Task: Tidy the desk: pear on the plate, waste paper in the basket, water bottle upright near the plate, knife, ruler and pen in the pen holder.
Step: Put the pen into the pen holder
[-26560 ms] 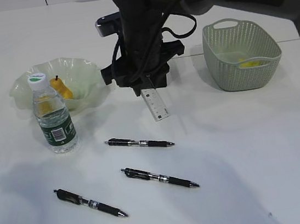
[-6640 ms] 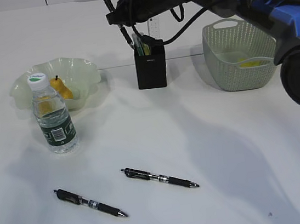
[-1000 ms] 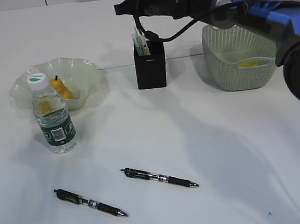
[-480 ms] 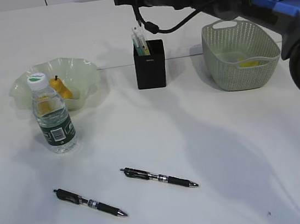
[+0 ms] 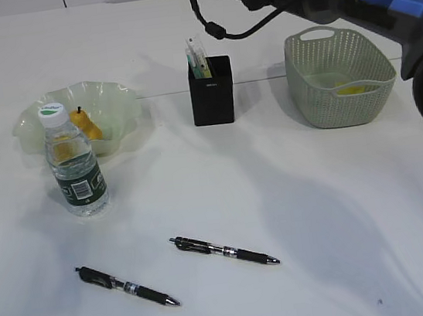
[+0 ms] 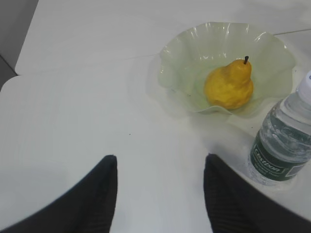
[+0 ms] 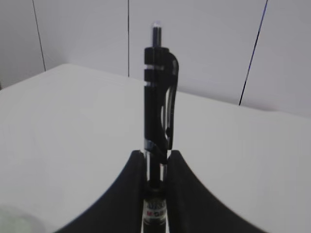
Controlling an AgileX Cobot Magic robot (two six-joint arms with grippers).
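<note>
The right end effector (image 7: pixel 156 180) is gripping a black pen (image 7: pixel 158 104) upright, high above the bench (image 5: pixel 223 187) behind the pen holder (image 5: pixel 211 91). The left end effector (image 6: pixel 159 191) is hanging open over bare bench near the plate (image 6: pixel 181 58), where the pear (image 6: pixel 229 86) is sitting. Two pens (image 5: pixel 224 251) are lying in front.

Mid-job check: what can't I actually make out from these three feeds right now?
- Right gripper: cut off by the top edge in the exterior view; only the wrist view shows it clamping a pen.
- That pen's tip: hidden below the frame edge.
- Pen holder contents: too small to sort; ruler and knife not separable.
- Basket contents: the wall hides most; only a yellow scrap shows.
- Water bottle: cap cropped in the left wrist view.
</note>
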